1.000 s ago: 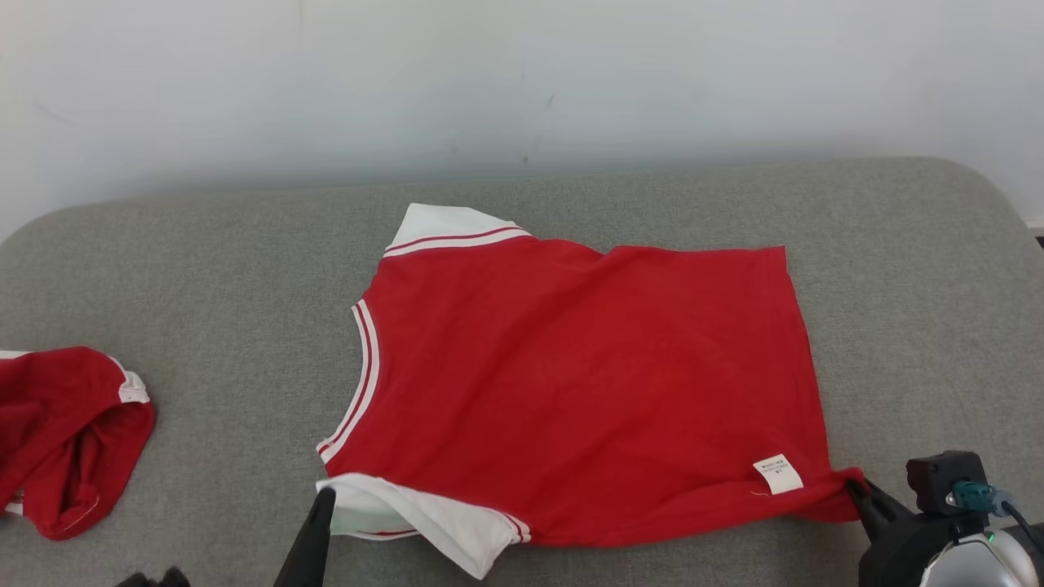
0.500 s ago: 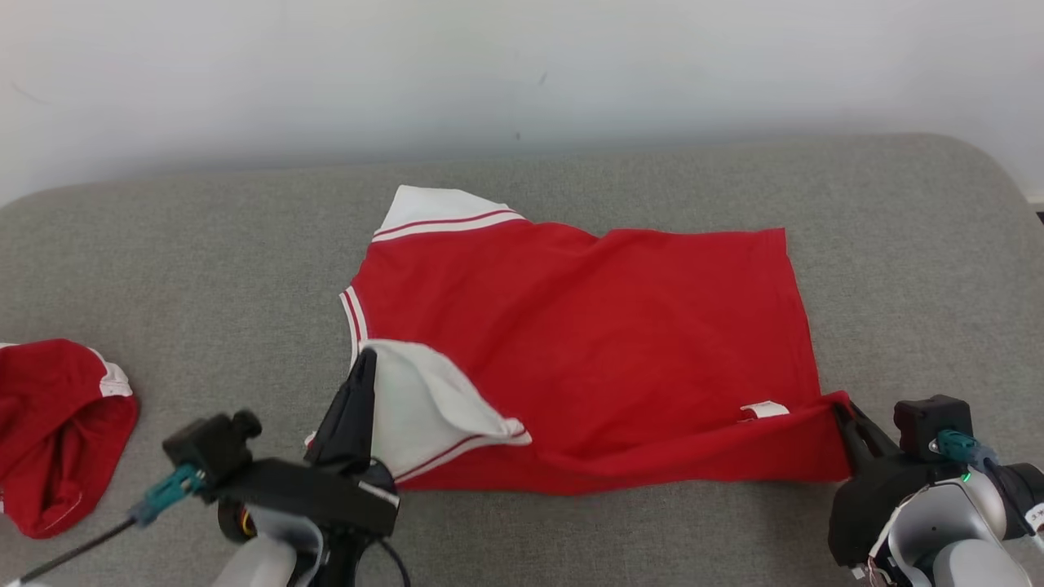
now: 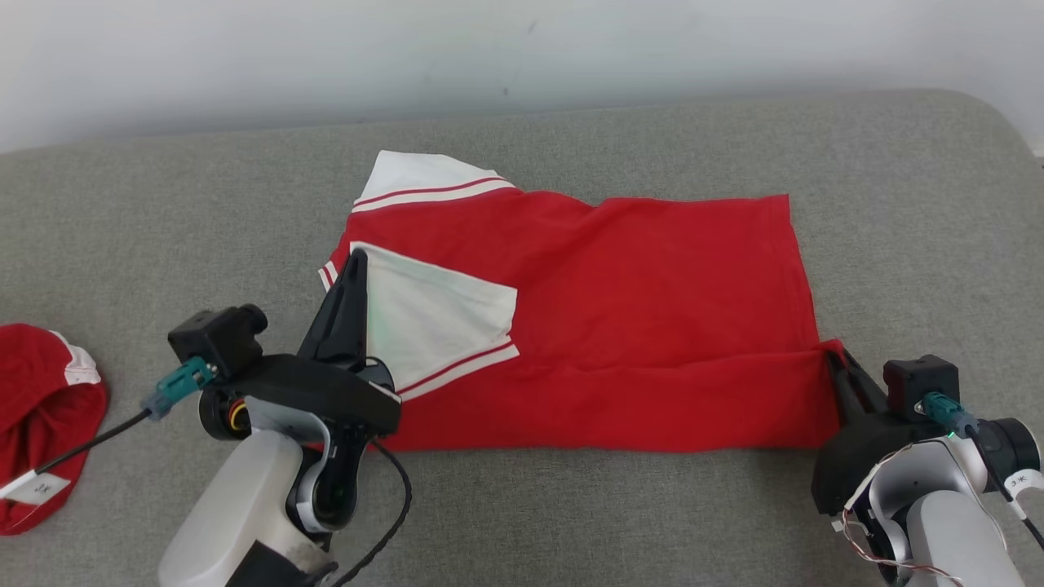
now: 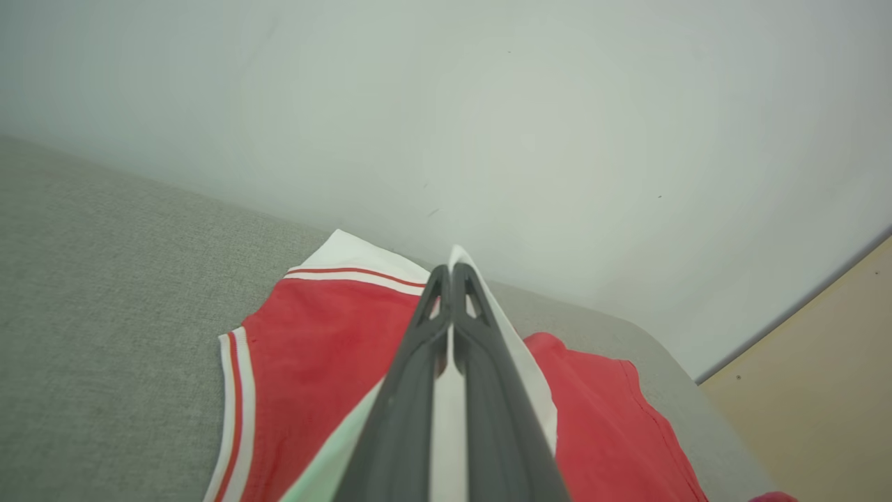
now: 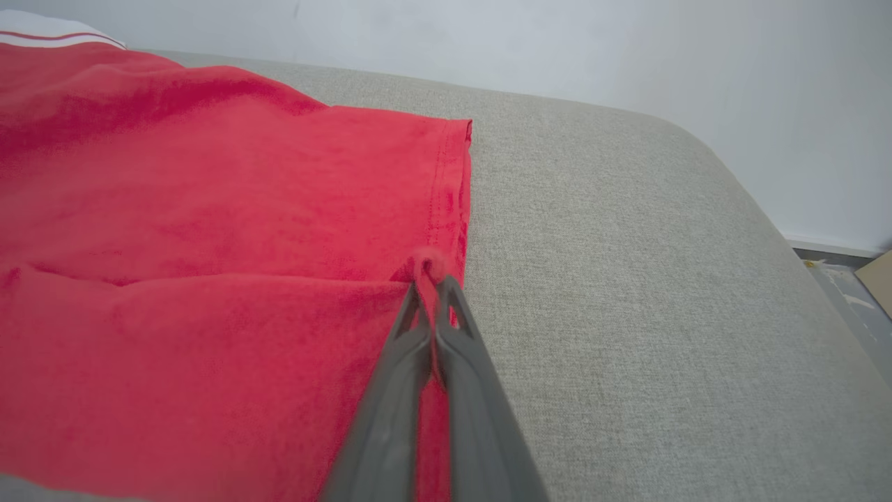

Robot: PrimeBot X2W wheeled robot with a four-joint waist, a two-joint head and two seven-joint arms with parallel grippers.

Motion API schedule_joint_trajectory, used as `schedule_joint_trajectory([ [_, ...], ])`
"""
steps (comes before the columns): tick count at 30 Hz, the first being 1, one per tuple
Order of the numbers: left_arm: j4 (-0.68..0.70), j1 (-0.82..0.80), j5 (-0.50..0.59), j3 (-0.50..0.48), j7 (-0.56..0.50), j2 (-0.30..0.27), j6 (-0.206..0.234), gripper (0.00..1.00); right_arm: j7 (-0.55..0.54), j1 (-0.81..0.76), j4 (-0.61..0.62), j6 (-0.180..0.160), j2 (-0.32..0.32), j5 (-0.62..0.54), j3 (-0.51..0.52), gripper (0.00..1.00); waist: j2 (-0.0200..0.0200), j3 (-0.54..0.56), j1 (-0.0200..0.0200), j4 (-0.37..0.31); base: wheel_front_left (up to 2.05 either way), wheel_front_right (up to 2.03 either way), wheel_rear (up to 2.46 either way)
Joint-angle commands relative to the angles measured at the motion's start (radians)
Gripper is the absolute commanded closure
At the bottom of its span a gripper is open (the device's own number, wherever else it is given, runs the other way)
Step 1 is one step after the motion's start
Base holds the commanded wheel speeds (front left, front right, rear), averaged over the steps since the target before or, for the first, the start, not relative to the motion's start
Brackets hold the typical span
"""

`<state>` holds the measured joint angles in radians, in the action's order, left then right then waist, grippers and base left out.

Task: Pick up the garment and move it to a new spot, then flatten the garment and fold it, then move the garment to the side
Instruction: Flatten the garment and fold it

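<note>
Here the red T-shirt [image 3: 652, 293] lies spread across the middle of the grey padded surface [image 3: 571, 505], neck toward the robot's left and hem [image 5: 451, 202] toward its right. Its body is plain red; its short sleeves are white with a red stripe where they join the body; the neckline [image 3: 328, 275] is trimmed in white and red bands. The long edge nearest the robot is turned up over the body, so a straight fold line runs along that side with a band of doubled cloth above it. Shallow creases cross the red cloth toward the far side.

The near sleeve [image 3: 436, 314] is flipped onto the red chest as a flat white panel, its striped band facing the robot; the far sleeve [image 3: 420, 181] lies flat on the surface toward the pale wall [image 3: 522, 49].

The left claw [image 3: 356, 261] is clenched on the corner of the near sleeve; the left wrist view shows white cloth pinched between its dark fingers [image 4: 408, 390]. The right claw [image 3: 833, 355] is clenched on the near hem corner; the right wrist view shows a small bunch of red cloth at its tips, beside the straight stitched hem.

A second red garment [image 3: 41, 424], crumpled and with white trim, sits at the far left of the surface, well apart from the T-shirt.
</note>
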<state>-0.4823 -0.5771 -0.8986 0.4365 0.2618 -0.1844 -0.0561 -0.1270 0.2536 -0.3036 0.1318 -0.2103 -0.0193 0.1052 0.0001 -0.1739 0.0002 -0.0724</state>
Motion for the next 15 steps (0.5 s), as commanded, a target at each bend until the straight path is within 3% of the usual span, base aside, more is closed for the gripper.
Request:
schedule_joint_trajectory([
  [1, -0.004, -0.013, 0.012, -0.005, 0.003, 0.005, -0.006, 1.0, 0.008, 0.011, -0.002, -0.002, 0.006, -0.004, 0.001, 1.0, -0.0001, -0.006, -0.0002, -0.001, 0.0, 0.0, 0.0],
  [15, -0.151, -0.103, 0.054, -0.014, 0.004, 0.03, -0.04, 1.0, 0.068, 0.039, -0.034, -0.002, 0.036, -0.027, 0.043, 1.0, -0.0001, -0.027, -0.0002, -0.022, 0.0, 0.0, 0.0],
])
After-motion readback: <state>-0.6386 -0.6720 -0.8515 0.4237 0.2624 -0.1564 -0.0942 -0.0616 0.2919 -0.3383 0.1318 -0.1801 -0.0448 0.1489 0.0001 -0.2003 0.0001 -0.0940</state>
